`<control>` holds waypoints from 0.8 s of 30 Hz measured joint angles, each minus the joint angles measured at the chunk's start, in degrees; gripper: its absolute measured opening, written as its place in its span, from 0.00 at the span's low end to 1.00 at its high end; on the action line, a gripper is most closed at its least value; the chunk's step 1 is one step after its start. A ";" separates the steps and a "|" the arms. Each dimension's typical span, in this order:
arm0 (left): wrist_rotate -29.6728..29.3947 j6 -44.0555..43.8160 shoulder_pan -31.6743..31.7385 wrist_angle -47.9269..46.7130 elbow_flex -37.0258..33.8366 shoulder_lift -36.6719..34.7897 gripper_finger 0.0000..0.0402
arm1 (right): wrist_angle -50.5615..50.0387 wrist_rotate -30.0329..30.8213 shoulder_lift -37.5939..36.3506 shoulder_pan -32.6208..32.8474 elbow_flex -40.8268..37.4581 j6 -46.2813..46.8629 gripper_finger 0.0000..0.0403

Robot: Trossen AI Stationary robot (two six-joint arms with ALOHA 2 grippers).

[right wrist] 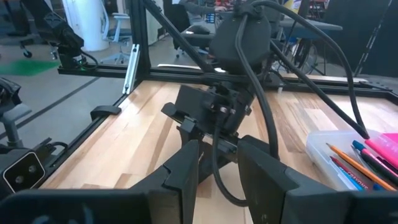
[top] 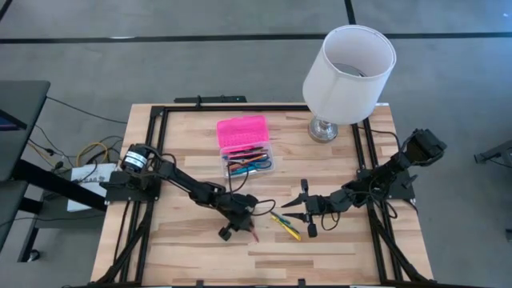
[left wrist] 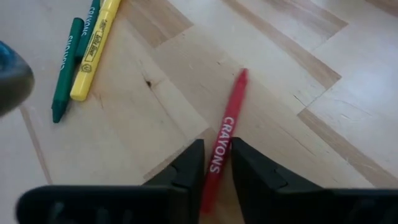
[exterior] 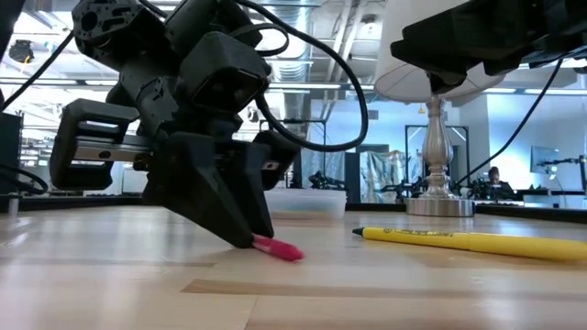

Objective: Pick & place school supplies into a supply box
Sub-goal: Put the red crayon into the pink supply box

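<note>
A red crayon (left wrist: pixel 225 127) lies on the wooden table, and my left gripper (left wrist: pixel 217 163) is closed around it near the table's middle front (top: pixel 238 226). In the low view the crayon's tip (exterior: pixel 280 248) sticks out past the fingers (exterior: pixel 240 229). The supply box (top: pixel 248 164) is a clear base holding several pens, with its pink lid (top: pixel 242 134) open behind it. A yellow marker (top: pixel 286 227) and a green crayon (left wrist: pixel 66 65) lie side by side on the table. My right gripper (right wrist: pixel 217 165) hovers open to their right (top: pixel 304 210), holding nothing. My left gripper pinches the red crayon's labelled part (left wrist: pixel 219 149) between its two fingertips, one on each long side. The fingers slant down from the table's left. The crayon lies flat on the table, its far end (left wrist: pixel 241 78) reaching out beyond the fingertips.
A white lamp (top: pixel 348 76) stands on its metal foot (top: pixel 324 128) at the table's far right. A black frame (top: pixel 160 112) runs along the table's edges. Bare wood lies along the near edge.
</note>
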 joint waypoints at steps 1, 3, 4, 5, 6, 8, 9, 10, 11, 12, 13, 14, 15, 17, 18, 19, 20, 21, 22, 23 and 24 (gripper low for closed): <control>-0.21 -0.02 -0.17 -0.13 0.00 -0.02 0.15 | 0.00 -0.01 0.00 0.00 0.00 0.00 0.26; -0.47 -0.09 -0.43 -0.36 0.00 -0.02 0.11 | 0.00 0.00 -0.02 0.00 0.00 0.01 0.26; -0.93 -0.51 -0.58 -0.49 0.00 -0.02 0.09 | -0.01 0.00 -0.02 0.00 0.00 0.01 0.26; -1.51 -1.21 -0.78 -0.55 0.00 -0.05 0.07 | 0.00 -0.01 -0.02 0.00 0.00 0.01 0.26; -2.20 -2.05 -0.96 -0.66 0.00 -0.07 0.06 | -0.02 0.01 -0.02 0.00 0.00 0.06 0.26; -3.42 -4.26 -1.28 -0.98 0.00 -0.13 0.04 | -0.08 -0.01 -0.02 0.00 0.00 0.45 0.26; -4.04 -5.30 -1.43 -1.13 0.00 -0.15 0.04 | -0.22 0.00 -0.02 0.00 0.00 0.47 0.26; -4.67 -6.33 -1.58 -1.44 0.02 -0.17 0.04 | -0.31 0.01 -0.02 0.00 0.00 0.47 0.26; -5.14 -7.42 -1.70 -1.77 0.07 -0.21 0.04 | -0.31 0.01 -0.02 0.00 0.00 0.47 0.26; -5.49 -8.44 -1.83 -2.14 0.12 -0.23 0.05 | -0.29 0.00 -0.02 0.00 0.00 0.47 0.26; -6.03 -9.44 -2.00 -2.56 0.19 -0.25 0.06 | -0.31 0.01 -0.02 0.00 0.00 0.47 0.26; -6.38 -10.28 -2.12 -2.99 0.28 -0.27 0.07 | -0.31 0.01 0.00 0.00 0.00 0.49 0.26; -6.50 -10.92 -2.25 -3.26 0.33 -0.28 0.08 | -0.31 0.01 0.02 0.00 0.00 0.49 0.26; -6.94 -11.81 -2.59 -3.36 0.33 -0.31 0.09 | -0.31 0.01 0.04 0.00 0.00 0.49 0.26; -7.29 -12.17 -2.78 -3.40 0.33 -0.31 0.09 | -0.31 0.01 0.04 0.00 0.00 0.50 0.26; -7.51 -12.61 -2.97 -3.43 0.33 -0.32 0.09 | -0.31 0.01 0.04 0.00 0.00 0.49 0.26; -7.72 -13.03 -3.13 -3.47 0.33 -0.33 0.08 | -0.31 0.01 0.04 0.00 0.00 0.51 0.26; -7.99 -13.43 -3.29 -3.49 0.33 -0.34 0.08 | -0.28 0.01 0.04 0.00 0.00 0.51 0.26; -8.39 -13.85 -3.43 -3.51 0.33 -0.36 0.07 | -0.31 0.01 0.07 0.00 0.00 0.51 0.26; -8.81 -14.31 -3.57 -3.53 0.33 -0.38 0.06 | -0.31 0.01 0.07 0.00 0.00 0.51 0.26; -9.05 -14.62 -3.75 -3.55 0.33 -0.40 0.06 | -0.31 0.01 0.09 0.00 0.00 0.51 0.26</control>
